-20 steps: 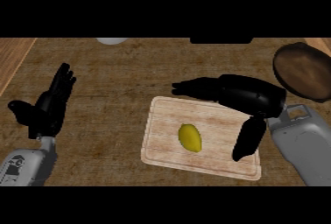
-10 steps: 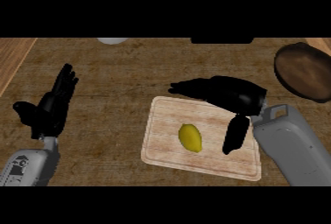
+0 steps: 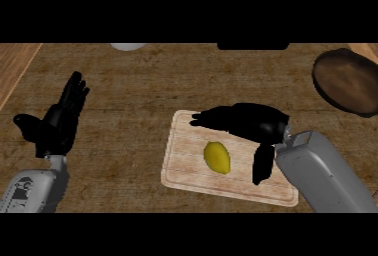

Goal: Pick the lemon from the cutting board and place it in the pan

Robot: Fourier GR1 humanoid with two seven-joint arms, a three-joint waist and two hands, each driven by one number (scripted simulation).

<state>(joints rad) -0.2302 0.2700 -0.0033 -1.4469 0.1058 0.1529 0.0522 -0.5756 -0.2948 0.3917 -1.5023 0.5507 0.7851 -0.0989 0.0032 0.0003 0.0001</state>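
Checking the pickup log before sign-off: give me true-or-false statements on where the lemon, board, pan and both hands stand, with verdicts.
1. The lemon lies on the cutting board. True.
2. The right hand holds the lemon. False: the hand is over the board's far part, its thumb beside the lemon, with the lemon lying free.
3. The pan has the lemon in it. False: it holds no lemon.
4. The left hand rests open at the view's left, away from the board. True.

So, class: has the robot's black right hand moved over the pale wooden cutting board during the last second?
Yes. The right hand shifted leftward, closing on the yellow lemon on the cutting board.
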